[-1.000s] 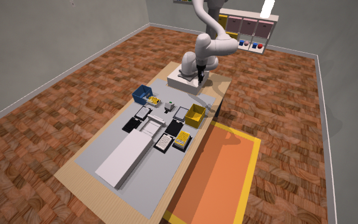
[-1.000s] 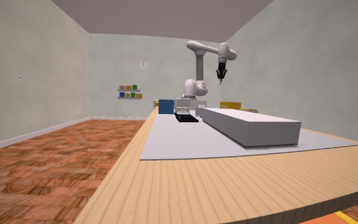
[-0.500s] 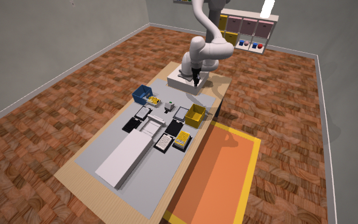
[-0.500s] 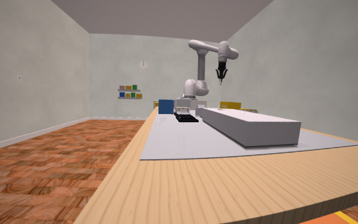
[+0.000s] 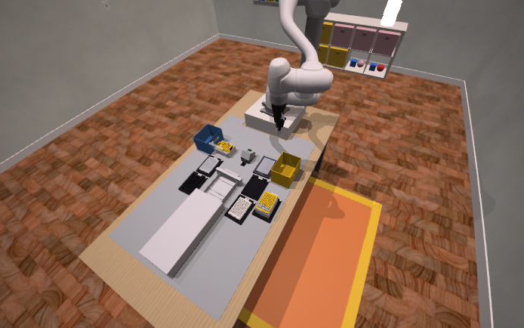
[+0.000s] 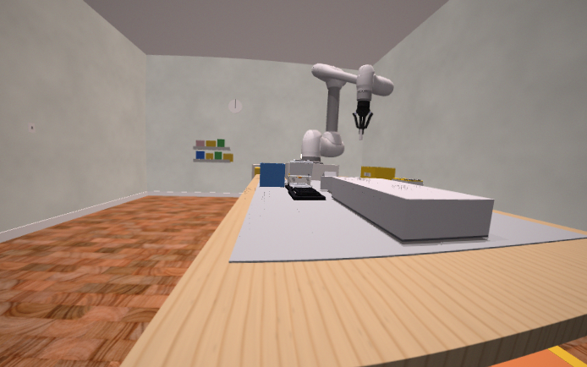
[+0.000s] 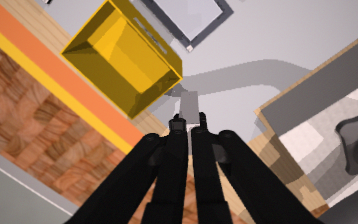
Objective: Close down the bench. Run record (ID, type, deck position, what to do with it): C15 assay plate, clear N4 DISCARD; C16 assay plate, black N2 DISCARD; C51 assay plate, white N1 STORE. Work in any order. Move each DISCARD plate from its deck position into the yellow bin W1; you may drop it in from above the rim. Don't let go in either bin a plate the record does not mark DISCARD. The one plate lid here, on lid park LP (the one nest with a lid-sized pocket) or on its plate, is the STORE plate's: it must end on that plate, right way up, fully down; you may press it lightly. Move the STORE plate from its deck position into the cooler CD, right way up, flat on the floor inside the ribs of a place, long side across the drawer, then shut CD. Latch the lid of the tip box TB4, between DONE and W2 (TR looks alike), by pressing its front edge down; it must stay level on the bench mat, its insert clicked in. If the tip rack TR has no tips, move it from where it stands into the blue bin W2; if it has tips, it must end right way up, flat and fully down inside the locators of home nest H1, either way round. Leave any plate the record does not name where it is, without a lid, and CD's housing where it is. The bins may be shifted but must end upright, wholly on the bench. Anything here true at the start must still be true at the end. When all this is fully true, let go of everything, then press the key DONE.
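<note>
Hanging high over the grey worktop (image 5: 232, 261), our black tool (image 7: 188, 122) is pressed together on a small grey block, near the open yellow plastic bin (image 7: 115, 67), probably heading toward the plates.

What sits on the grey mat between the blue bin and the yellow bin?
In the top view, a yellow-topped tip box, a small grey key block with a green button and a clear plate lie between the blue bin and the yellow bin.
</note>
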